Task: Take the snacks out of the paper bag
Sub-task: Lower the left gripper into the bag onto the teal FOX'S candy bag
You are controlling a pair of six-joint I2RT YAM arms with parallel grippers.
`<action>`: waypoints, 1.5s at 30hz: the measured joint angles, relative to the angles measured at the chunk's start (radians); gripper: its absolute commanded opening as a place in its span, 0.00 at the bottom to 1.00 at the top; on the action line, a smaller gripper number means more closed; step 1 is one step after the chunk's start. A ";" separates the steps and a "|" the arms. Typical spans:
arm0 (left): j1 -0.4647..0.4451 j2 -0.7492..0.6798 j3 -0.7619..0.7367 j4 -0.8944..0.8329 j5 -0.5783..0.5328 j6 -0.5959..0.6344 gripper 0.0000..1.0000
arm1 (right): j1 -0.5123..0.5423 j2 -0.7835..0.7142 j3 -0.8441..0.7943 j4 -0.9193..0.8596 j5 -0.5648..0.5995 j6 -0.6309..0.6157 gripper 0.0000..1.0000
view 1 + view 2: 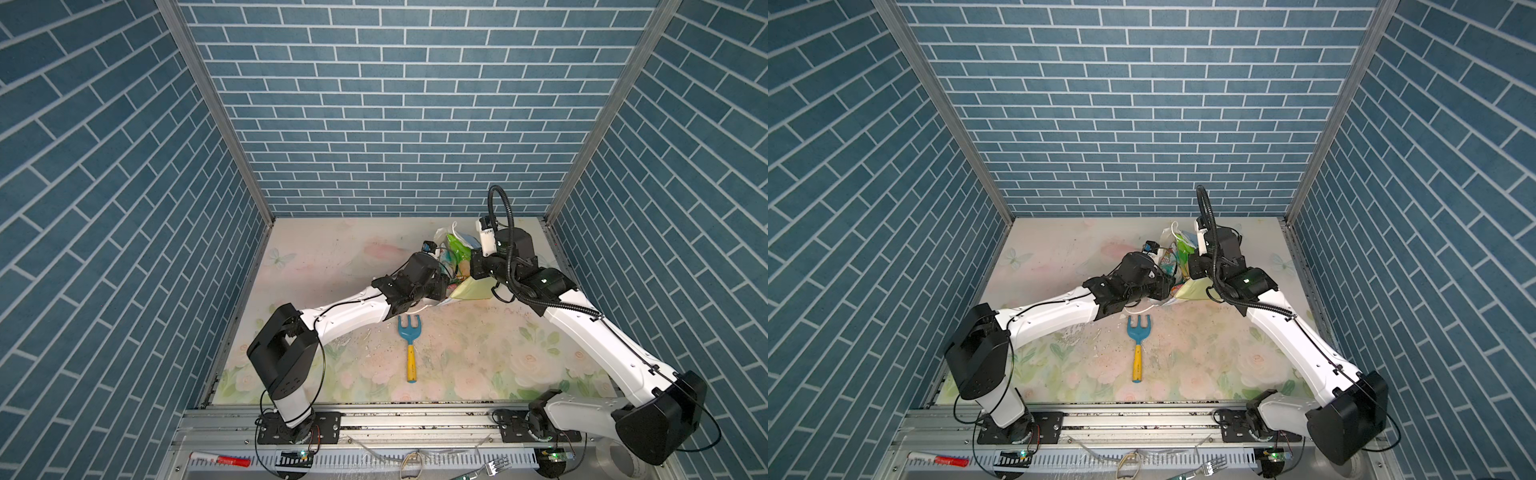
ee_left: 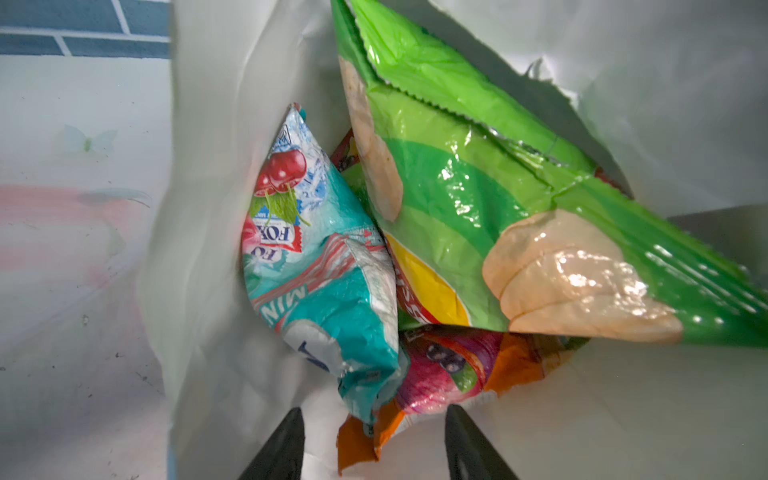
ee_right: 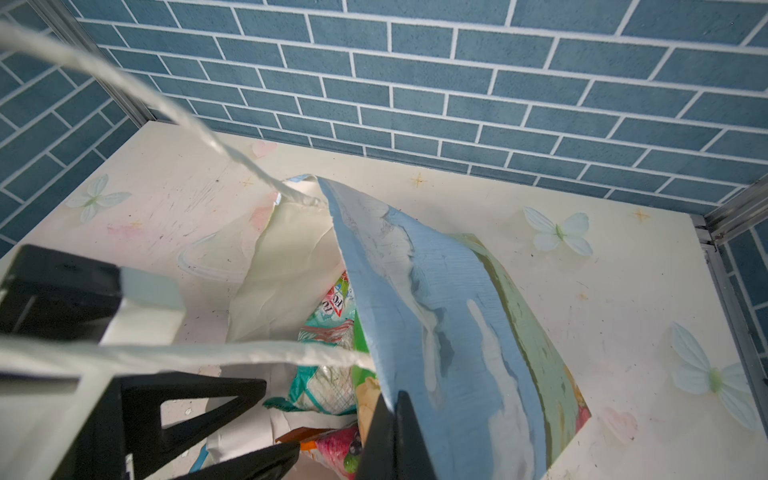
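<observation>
Left arm [image 1: 349, 311] extended into paper bag [image 3: 457, 311], left fingers [image 2: 282, 444] apart astride orange-red packet [image 2: 440, 374]; right arm [image 1: 590, 332] bent inward, right fingers [image 3: 399, 440] clamped on bag wall.

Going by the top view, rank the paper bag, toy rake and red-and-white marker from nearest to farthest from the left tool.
1. paper bag: back right; the left tool is inside its mouth.
2. toy rake: centre, in front of the bag.
3. red-and-white marker: very front, far left.

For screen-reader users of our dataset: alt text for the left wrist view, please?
The left gripper, jaws apart, straddles an orange fruit-print packet inside the white-lined bag. A teal packet and a big green packet lie against it.
</observation>
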 measured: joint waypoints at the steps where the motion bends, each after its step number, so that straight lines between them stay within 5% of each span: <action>1: 0.000 0.011 0.014 -0.002 -0.009 0.006 0.52 | 0.000 0.000 0.000 0.000 0.001 0.000 0.00; 11: 0.005 0.101 0.085 -0.028 -0.039 0.024 0.00 | 0.000 0.000 0.000 0.002 0.005 0.000 0.00; 33: 0.005 -0.005 0.086 -0.072 -0.005 0.034 0.00 | 0.002 0.000 -0.039 0.076 0.026 0.000 0.00; 45: 0.007 -0.074 0.173 -0.254 0.099 0.042 0.00 | 0.003 0.000 -0.046 0.083 0.025 0.000 0.00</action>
